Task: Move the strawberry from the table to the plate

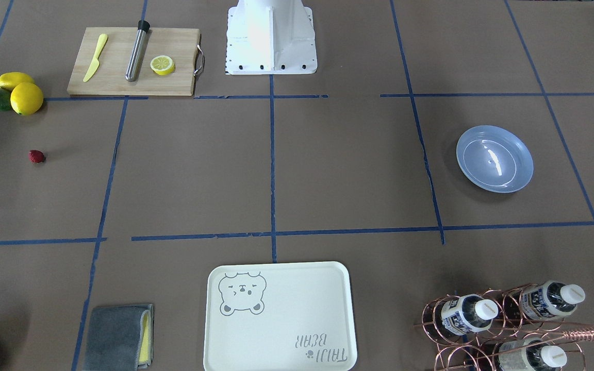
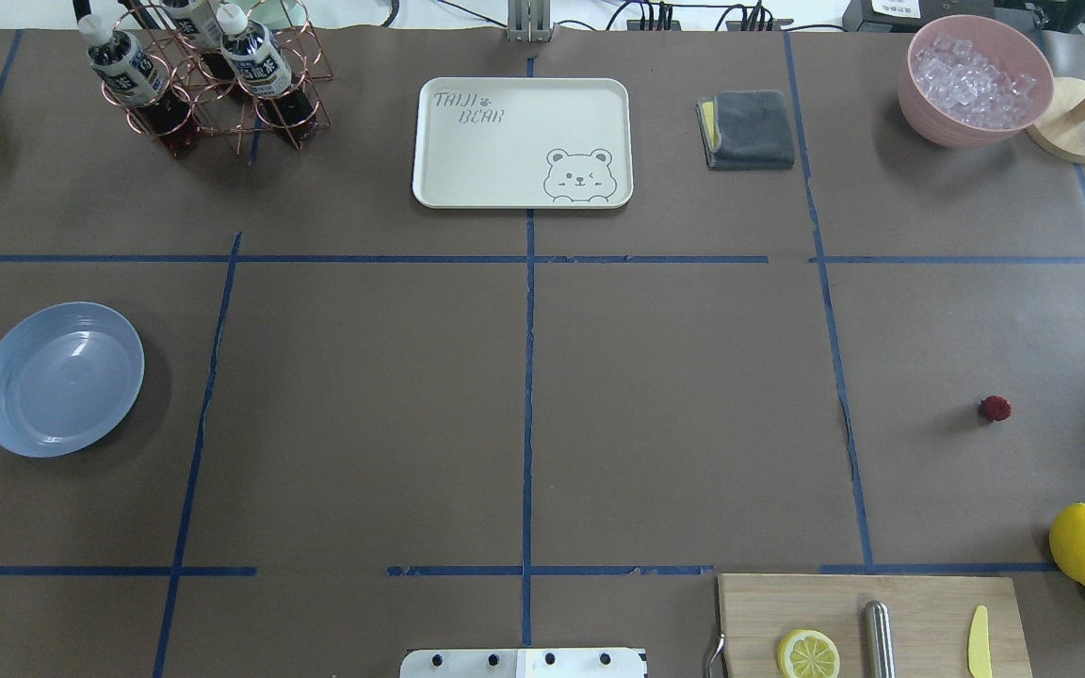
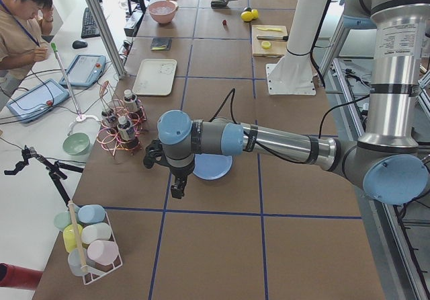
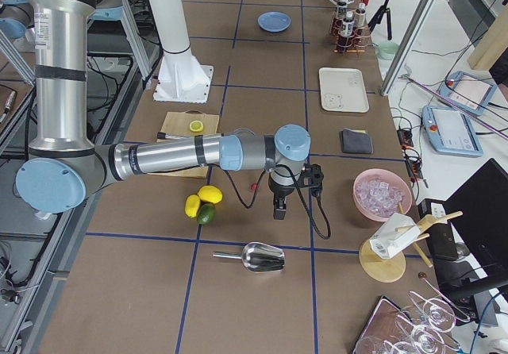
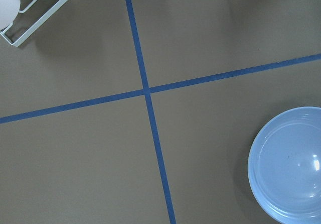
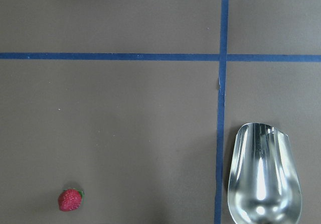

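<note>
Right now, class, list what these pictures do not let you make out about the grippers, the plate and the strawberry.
Left gripper: shown only in the exterior left view, small; open or shut cannot be told.
Right gripper: only in the exterior right view; same doubt.
Plate: partly hidden by the left arm in exterior left; cut by the frame edge in the left wrist view.
Strawberry: a tiny speck in exterior right.

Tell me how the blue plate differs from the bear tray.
The plate is round; the tray is rectangular with rounded corners. The plate is plain light blue; the tray is cream, printed with a bear and lettering. The plate sits on the robot's left; the tray far centre. Both lie flat and empty on the table.
</note>
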Motion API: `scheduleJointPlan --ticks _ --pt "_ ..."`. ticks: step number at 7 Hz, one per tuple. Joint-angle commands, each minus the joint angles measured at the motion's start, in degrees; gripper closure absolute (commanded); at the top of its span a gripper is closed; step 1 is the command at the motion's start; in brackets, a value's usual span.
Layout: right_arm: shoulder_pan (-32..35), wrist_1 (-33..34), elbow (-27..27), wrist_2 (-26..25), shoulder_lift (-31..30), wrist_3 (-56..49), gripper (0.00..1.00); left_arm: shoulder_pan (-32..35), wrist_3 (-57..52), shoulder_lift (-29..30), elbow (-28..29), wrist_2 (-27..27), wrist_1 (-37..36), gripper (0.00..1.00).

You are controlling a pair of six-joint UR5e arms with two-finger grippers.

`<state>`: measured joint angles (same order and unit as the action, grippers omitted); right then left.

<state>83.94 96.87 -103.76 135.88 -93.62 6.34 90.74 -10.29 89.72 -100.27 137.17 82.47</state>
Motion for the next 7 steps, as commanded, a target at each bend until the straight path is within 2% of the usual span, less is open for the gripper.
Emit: scheduleJointPlan --ticks 1,2,3,4,6,7 --pt "0.0 0.1 0.0 0.1 -0.1 0.0 0.0 0.0 -0.3 -0.1 0.9 0.3 0.7 0.0" --pt "0.0 0.1 0.0 1.0 -0.2 0.0 0.0 -0.3 -0.3 0.0 0.6 1.0 1.1 0.0" --pt "0.0 0.0 -0.2 1.7 -0.5 0.1 0.0 -3.3 0.0 -0.1 0.7 4.9 5.6 0.0" --pt "-0.1 -0.1 -1.7 1.6 -0.5 0.1 0.0 -6.9 0.4 0.0 1.0 6.1 7.9 0.0" --pt "-0.3 0.0 -2.8 1.8 -0.5 0.1 0.0 -14.0 7.4 -0.2 3.3 5.7 14.9 0.0" --pt "-0.4 0.0 -2.7 2.5 -0.5 0.0 0.0 -17.7 9.6 -0.2 6.7 5.4 19.8 0.0"
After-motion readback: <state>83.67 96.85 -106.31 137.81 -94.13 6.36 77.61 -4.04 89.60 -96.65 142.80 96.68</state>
